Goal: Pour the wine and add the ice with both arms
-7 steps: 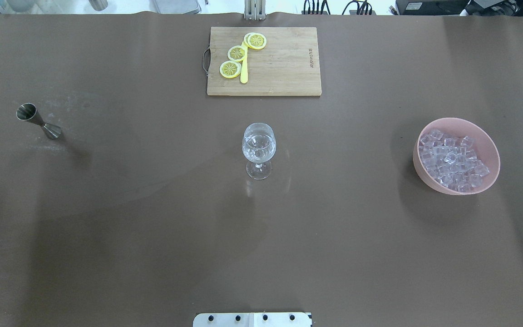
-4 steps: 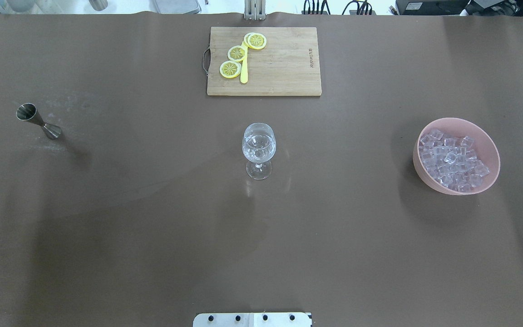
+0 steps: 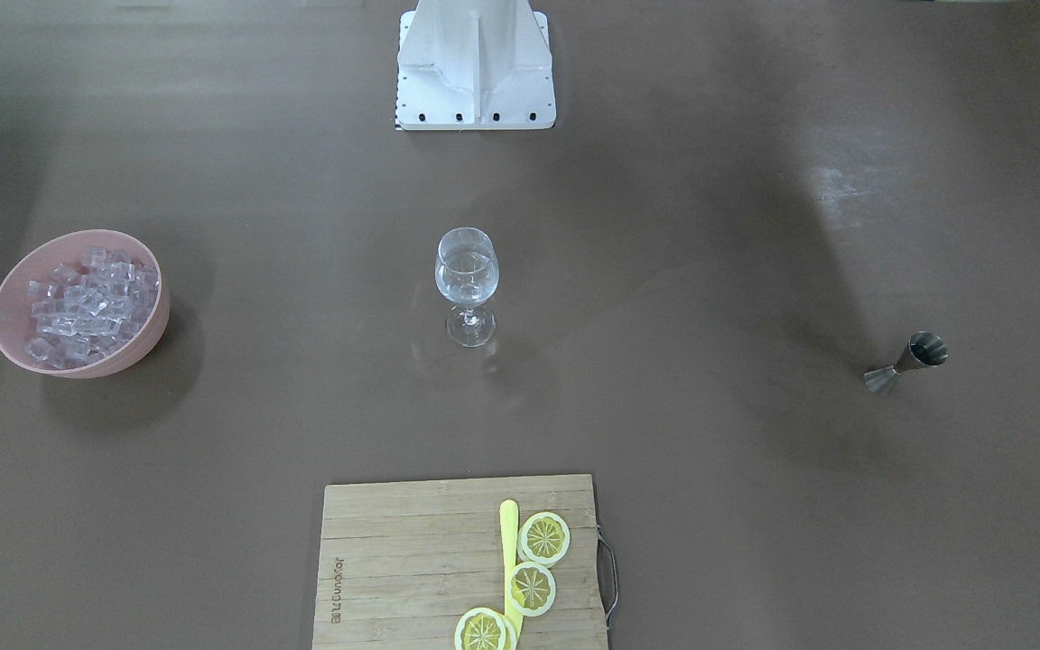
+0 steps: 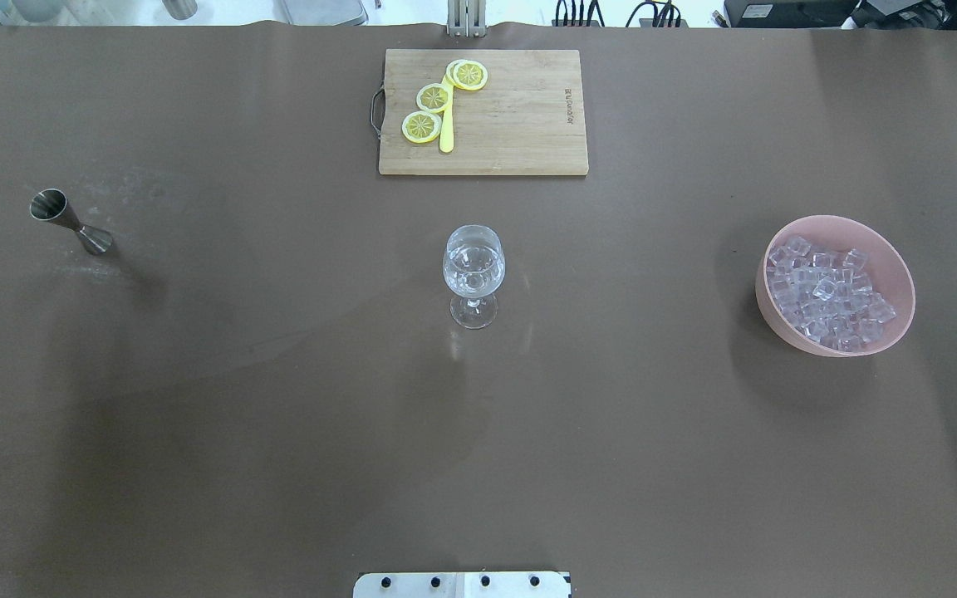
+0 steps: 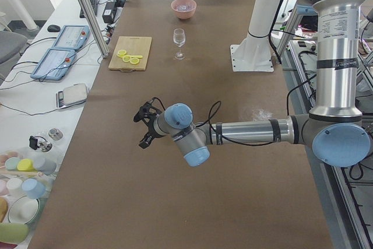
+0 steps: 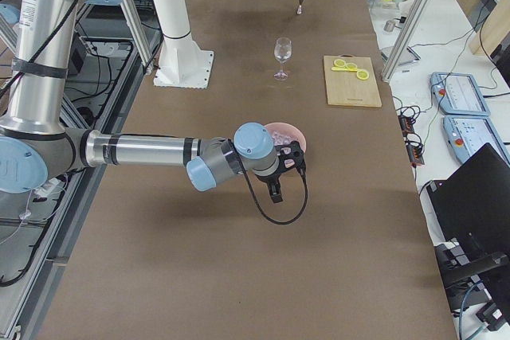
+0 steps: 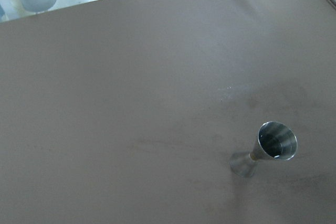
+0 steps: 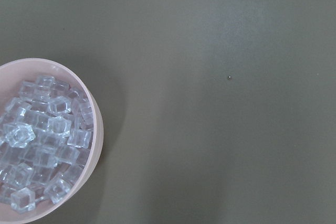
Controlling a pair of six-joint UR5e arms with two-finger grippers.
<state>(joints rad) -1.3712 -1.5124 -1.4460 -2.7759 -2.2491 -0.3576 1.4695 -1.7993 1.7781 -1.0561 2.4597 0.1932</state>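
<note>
**Both claws off the counter, wine in the glass, ice in the bowl**

In the overhead view a stemmed glass (image 4: 473, 274) stands upright at the centre of the brown counter (image 4: 279, 457). The wine (image 3: 466, 278) sits in its bowl as a small amount of clear liquid. At centre right the ice (image 4: 826, 297) is heaped in a pink bowl (image 4: 771, 314), well apart from the glass. At centre left a steel jigger (image 4: 71, 221) stands upright and alone. At top centre lies a wooden cutting board (image 4: 512, 116) with lemon slices (image 4: 421, 126) and a yellow knife (image 4: 446, 129) on its left part.

The left arm (image 5: 250, 131) reaches out level above the counter. The left claw (image 5: 140, 129) grips nothing; its fingers are wide apart. Its wrist camera shows the jigger at lower right.

The right arm (image 6: 143, 149) also stretches out level. The right claw (image 6: 285, 173) hangs in front of the pink bowl, and it is wide open too. Its wrist camera shows the ice at lower left.
</note>
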